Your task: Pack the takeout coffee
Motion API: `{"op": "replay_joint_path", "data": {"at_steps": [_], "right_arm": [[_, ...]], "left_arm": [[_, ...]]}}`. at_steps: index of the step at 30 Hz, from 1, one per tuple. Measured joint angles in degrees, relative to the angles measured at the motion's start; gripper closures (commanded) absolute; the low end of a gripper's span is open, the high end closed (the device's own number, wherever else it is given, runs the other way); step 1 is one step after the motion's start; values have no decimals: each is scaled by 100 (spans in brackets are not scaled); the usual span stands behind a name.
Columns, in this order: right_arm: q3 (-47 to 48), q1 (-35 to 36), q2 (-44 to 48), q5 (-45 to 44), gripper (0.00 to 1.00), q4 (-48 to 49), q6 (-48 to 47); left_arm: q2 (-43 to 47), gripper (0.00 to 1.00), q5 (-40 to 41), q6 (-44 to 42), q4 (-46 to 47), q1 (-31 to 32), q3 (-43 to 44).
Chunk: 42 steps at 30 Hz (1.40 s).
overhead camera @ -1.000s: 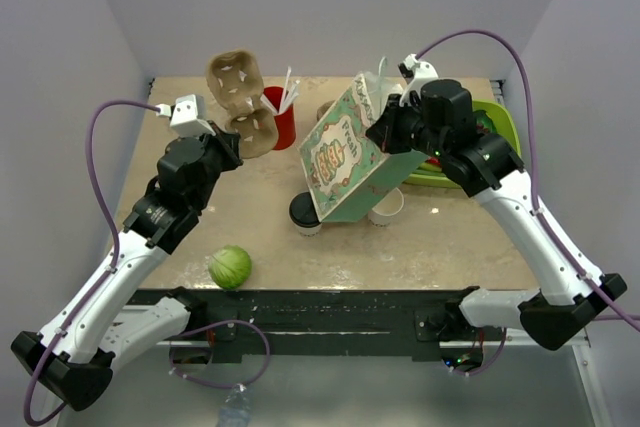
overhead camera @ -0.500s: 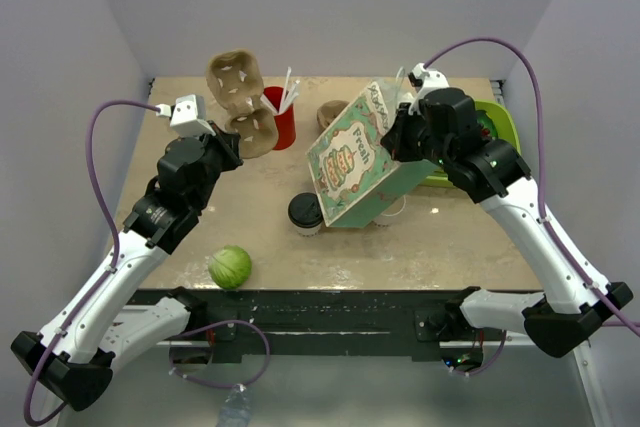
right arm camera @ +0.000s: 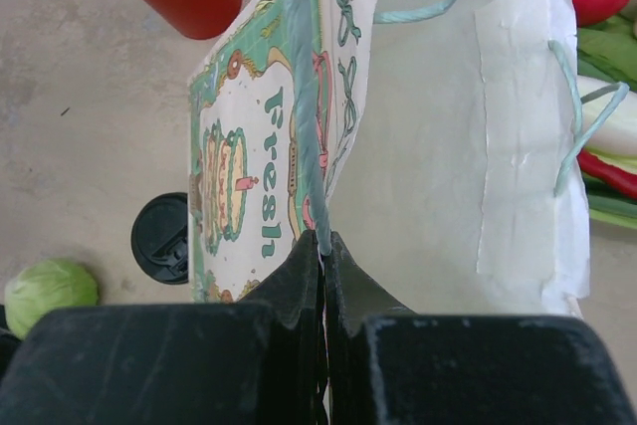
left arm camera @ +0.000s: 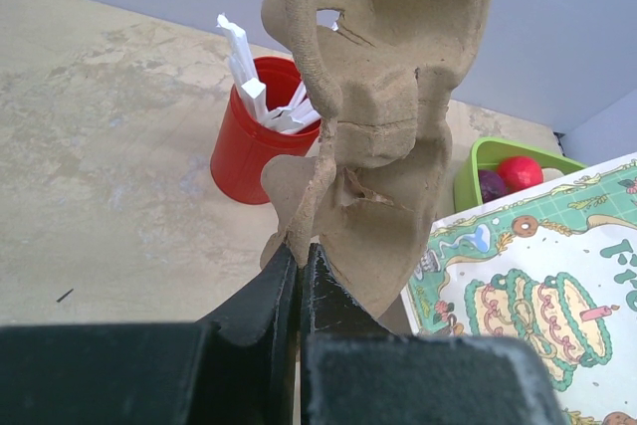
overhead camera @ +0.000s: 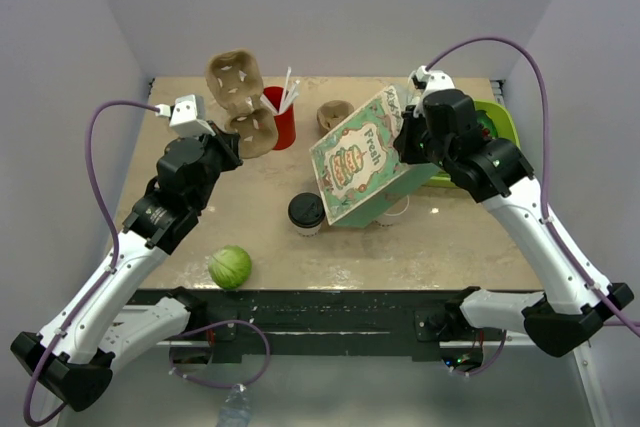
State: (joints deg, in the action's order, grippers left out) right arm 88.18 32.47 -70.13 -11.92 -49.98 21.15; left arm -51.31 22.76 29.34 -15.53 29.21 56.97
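The takeout coffee [overhead camera: 306, 212], a white cup with a black lid, stands on the table just left of the printed paper bag [overhead camera: 361, 161]. Its lid also shows in the right wrist view [right arm camera: 164, 238]. My right gripper [overhead camera: 402, 129] is shut on the bag's top edge at its teal handle [right arm camera: 321, 239] and holds the bag tilted, its white inside [right arm camera: 448, 146] open. My left gripper [overhead camera: 230, 143] is shut on the rim of a brown pulp cup carrier [overhead camera: 238, 97], held upright in the left wrist view [left arm camera: 388, 97].
A red cup with white straws [overhead camera: 282, 117] stands behind the carrier. A lidless white cup [overhead camera: 397, 210] peeks out under the bag. A green tray of vegetables [overhead camera: 503, 125] is at the far right, a green round fruit [overhead camera: 229, 267] near the front, and a brown pulp piece [overhead camera: 333, 114] behind the bag.
My right gripper has carried the bag to the right and tipped it further over, so the black-lidded cup is now fully uncovered. The left arm has not moved.
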Motion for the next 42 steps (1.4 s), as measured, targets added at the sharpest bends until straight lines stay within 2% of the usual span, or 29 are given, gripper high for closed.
{"op": "replay_joint_path", "data": {"at_steps": [4,12,18,31,42], "right_arm": [[63,0,0,-203,100,-61,-160],[57,37,-177,260,100,42,-472],[39,136,-278,286,100,96,-568],[-37,1106,-568,-306,100,232,-603],[-372,1355,-761,212,100,866,-511]], "left_arm": [[0,100,0,0,0,0,0],[-7,100,0,0,0,0,-2],[-44,100,-2,0,0,0,-2],[-87,100,-153,0,0,0,-2],[-87,100,-179,2,-2,0,0]]}}
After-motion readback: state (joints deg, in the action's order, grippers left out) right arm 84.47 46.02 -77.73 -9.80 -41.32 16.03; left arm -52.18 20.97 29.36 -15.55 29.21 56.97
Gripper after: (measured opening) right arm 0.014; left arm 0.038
